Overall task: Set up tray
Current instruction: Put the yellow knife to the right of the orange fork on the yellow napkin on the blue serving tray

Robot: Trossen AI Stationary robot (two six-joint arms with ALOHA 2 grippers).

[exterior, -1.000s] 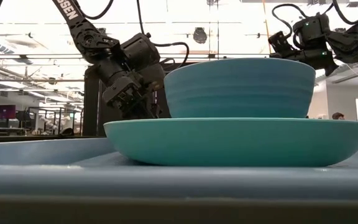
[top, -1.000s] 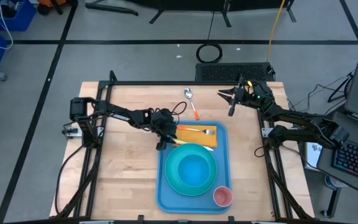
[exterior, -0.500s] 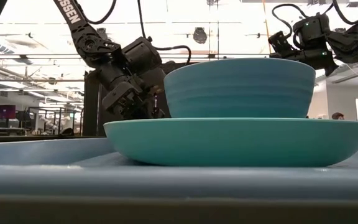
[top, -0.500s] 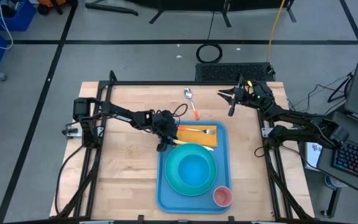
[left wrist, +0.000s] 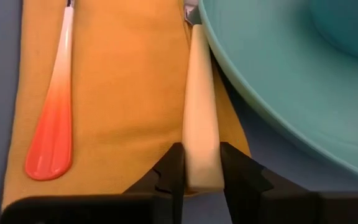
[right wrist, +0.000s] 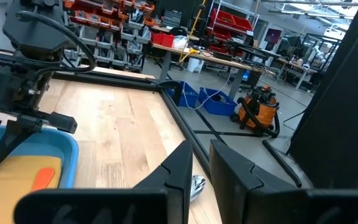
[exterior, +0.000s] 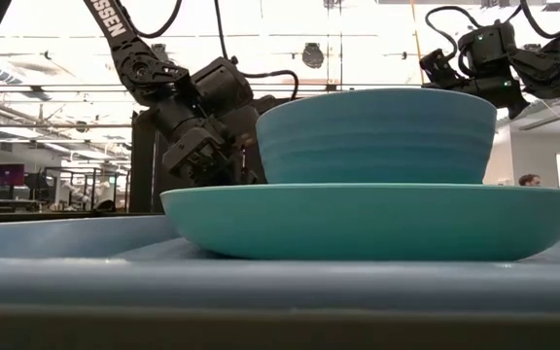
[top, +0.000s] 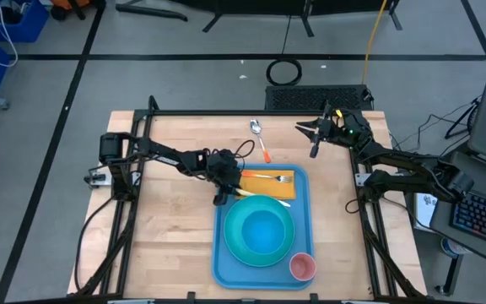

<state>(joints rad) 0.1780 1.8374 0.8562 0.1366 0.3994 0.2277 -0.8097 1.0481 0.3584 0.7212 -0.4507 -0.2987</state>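
The left gripper point(left wrist: 201, 163) has its 2 dark fingers pressed against either side of a cream plastic utensil handle point(left wrist: 201, 130), which lies on a folded mustard-yellow cloth napkin point(left wrist: 126, 93) just beside the rim of a round turquoise plate point(left wrist: 278, 81). An orange-handled utensil point(left wrist: 53, 112) rests on the same napkin. All of this sits at the far end of the large light-blue plastic tray point(top: 223, 253), mid-table. A turquoise bowl point(top: 263, 226) stands on the plate and a small pink cup point(top: 302, 266) occupies the tray's near corner. An orange-handled spoon point(top: 260, 140) lies outside on the wooden table point(top: 167, 228), so placement seems unfinished. The right gripper point(top: 312, 129) waits near the far edge, fingers nearly together, empty.
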